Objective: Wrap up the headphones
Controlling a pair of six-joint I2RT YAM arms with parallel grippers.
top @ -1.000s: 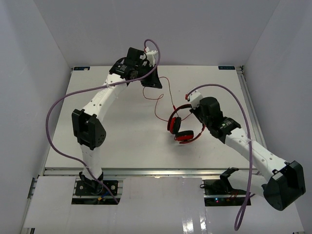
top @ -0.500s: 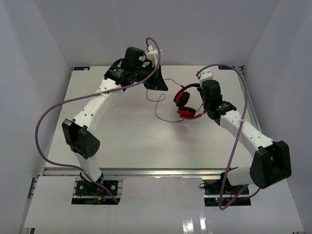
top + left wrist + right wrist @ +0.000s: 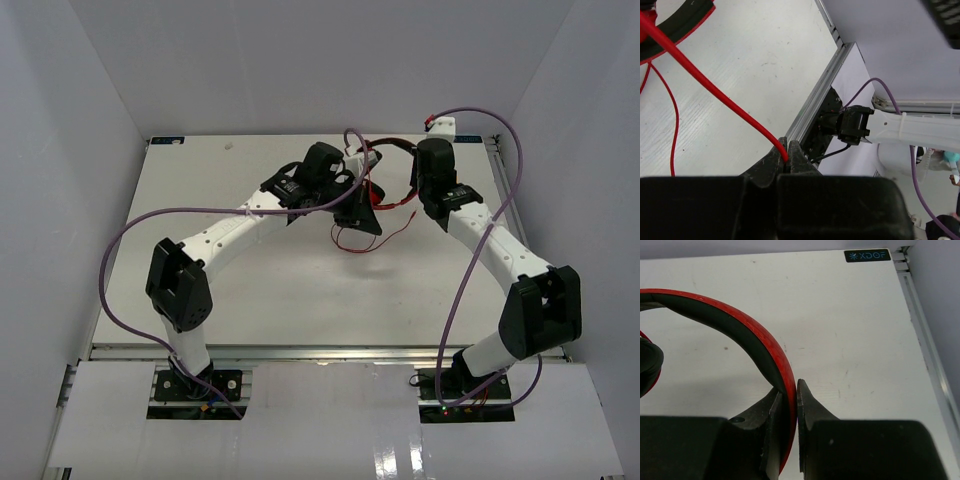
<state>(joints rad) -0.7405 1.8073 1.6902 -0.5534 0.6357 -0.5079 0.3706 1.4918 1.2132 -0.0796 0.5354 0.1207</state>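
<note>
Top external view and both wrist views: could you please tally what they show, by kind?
Headphones: 1
Red cable: 1
Purple robot cables: 2
Grippers: 2, left gripper and right gripper
Total: 6

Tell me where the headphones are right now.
Top view: the headphones are at the far middle of the table, right of centre, between both claws. The right claw clamps the headband; the left claw pinches the red cable.
</note>
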